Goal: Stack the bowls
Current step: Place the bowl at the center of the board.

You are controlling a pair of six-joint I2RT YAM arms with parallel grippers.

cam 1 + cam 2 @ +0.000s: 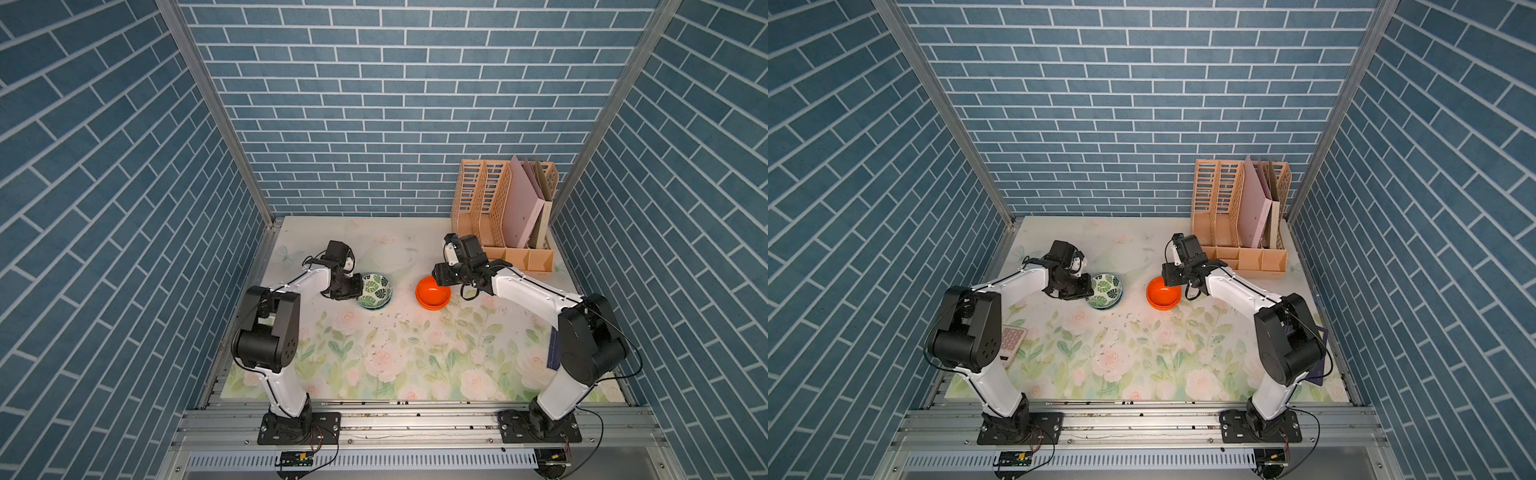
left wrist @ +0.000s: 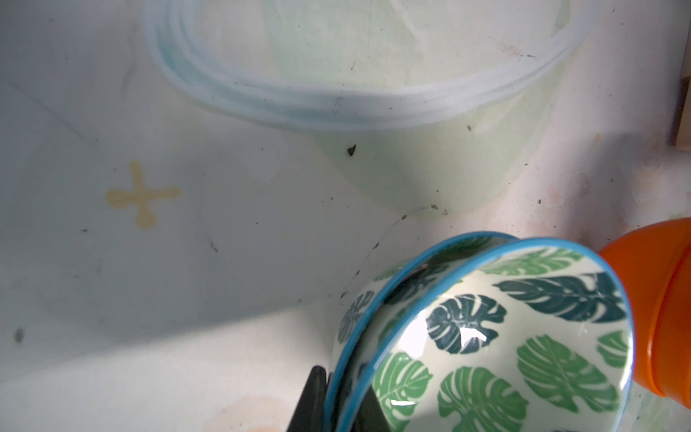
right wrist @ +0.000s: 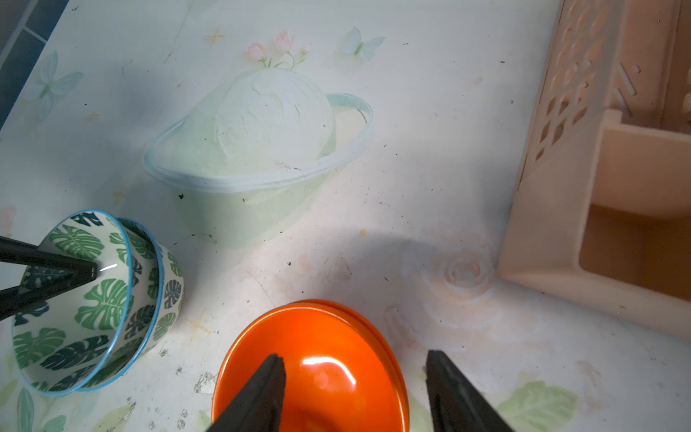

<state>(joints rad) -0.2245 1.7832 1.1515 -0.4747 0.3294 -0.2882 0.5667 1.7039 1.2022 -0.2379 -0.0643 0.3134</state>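
On the flowered tabletop (image 1: 415, 365), with the file rack (image 1: 503, 216) in its upper right corner in both top views, well apart from our work, we judge the task half done: two orange bowls (image 1: 432, 293) sit nested just right of centre, two leaf bowls (image 1: 374, 293) just left of it, the upper leaf bowl (image 2: 523, 336) tilted. Joining the pairs is left, and only bare tabletop lies between them. Our left claw (image 2: 340, 396) is clenched on the tilted bowl's rim; our right claw (image 3: 355, 366) hangs released, straddling the orange rim.
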